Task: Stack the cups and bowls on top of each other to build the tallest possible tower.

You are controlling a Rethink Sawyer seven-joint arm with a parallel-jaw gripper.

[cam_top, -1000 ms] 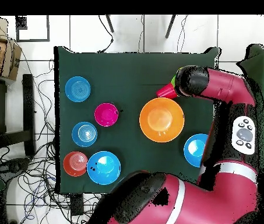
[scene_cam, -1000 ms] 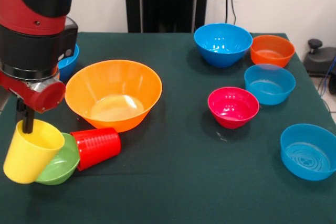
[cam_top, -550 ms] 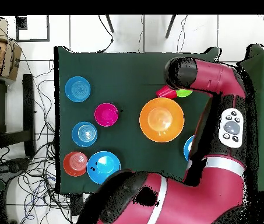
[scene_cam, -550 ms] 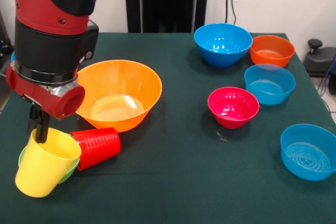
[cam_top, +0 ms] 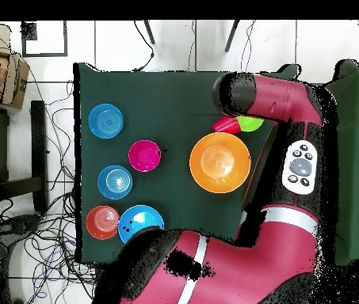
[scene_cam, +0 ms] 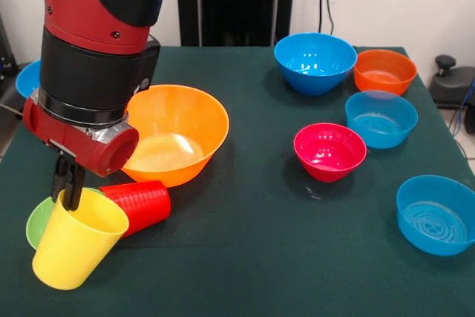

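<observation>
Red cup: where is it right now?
In the front view the red cup lies on its side at lower left, just in front of the big orange bowl, right of the tilted yellow cup held by the gripper.

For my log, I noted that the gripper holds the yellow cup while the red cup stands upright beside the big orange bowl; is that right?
Not quite: the front view shows the red cup lying on its side beside the big orange bowl. The gripper does hold the yellow cup.
</observation>
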